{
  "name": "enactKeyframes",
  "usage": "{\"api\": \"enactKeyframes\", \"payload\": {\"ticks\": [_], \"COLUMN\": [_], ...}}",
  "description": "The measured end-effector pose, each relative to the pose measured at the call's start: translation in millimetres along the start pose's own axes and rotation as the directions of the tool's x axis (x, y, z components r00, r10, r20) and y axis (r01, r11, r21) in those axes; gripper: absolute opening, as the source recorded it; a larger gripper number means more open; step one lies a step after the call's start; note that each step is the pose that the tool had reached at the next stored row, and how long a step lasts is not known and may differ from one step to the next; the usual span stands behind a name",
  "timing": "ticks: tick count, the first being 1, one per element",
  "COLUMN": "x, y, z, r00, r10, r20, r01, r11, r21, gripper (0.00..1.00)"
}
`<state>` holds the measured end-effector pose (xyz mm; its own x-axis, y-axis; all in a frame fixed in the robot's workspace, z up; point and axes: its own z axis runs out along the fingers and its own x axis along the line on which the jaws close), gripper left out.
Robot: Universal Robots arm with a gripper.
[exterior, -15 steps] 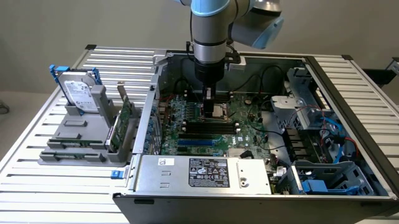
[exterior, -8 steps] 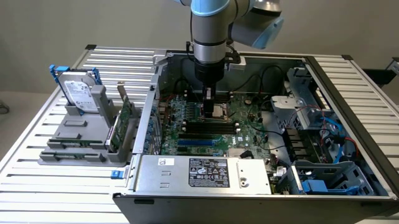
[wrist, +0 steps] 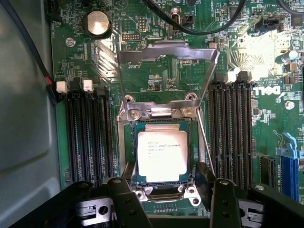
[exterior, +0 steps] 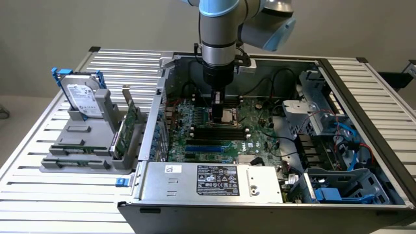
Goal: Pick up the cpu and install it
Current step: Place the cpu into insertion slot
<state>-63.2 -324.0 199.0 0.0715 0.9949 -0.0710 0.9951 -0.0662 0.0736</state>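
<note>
Since the cpu (wrist: 161,154) lies flat in its socket (wrist: 127,142), between the 2 jaws of my gripper (wrist: 168,192) and just past their tips, I judge the seating step all but done. The jaws stand wide apart and grip nothing. Beyond them the load plate (wrist: 167,52) is tilted up, unlatched. Any move from here calls for keeping both fingertips off the chip's edges. A DELL logo (wrist: 266,90) reads white on the motherboard (wrist: 156,78); the chip's own print is too fine to read.
</note>
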Motion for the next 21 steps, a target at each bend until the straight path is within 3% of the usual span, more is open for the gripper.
{"api": "enactKeyframes", "payload": {"ticks": [21], "x": [0.0], "y": [0.0], "z": [0.2], "r00": [0.9999], "r10": [-0.001], "r20": [0.0150], "r01": [0.001], "r11": [1.0000], "r21": [-0.0011], "gripper": [0.62]}}
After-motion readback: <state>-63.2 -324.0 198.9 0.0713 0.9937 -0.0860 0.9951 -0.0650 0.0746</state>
